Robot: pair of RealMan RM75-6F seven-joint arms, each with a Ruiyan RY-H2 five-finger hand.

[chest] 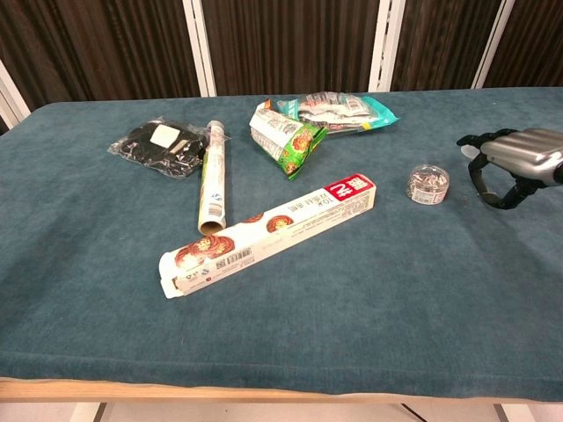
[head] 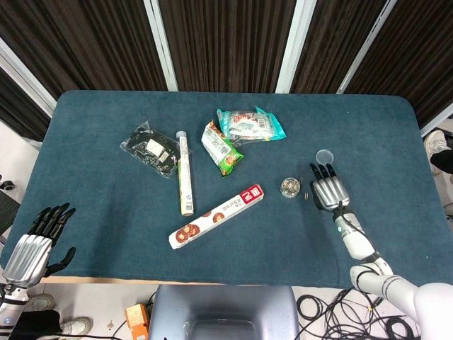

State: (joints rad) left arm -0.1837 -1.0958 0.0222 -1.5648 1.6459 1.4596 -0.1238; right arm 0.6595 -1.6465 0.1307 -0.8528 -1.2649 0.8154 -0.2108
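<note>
1. Right hand (head: 329,191): the head view shows it in the right-centre of the frame, above the table, fingers extended and apart, grasping nothing. The chest view shows the same hand (chest: 515,163) at the right edge, fingers loosely curved downward, nothing between them.
2. Nearby item: one small round clear container (head: 289,187), just left of the right hand and not touching it. In the chest view the container (chest: 428,184) sits right of centre, filled with small metallic pieces.
3. Left hand (head: 37,242): seen in the head view only, lower left corner, over the table's near left corner. Fingers released and spread, holding nothing. The chest view does not include it.
4. One round clear lid (head: 324,156) lies just above the right hand in the head view; it cannot be made out in the chest view.
5. Count of other items, both views, all in the centre and upper centre of the frame:
   - one long biscuit box (head: 216,216), lying diagonally;
   - one slim paper-wrapped tube (head: 185,173), lying lengthwise;
   - one black packet (head: 151,148) in clear wrap;
   - one green snack bag (head: 221,148);
   - one teal snack bag (head: 252,125), touching the green one.
6. All items rest on one table (head: 106,212) covered in blue cloth.
</note>
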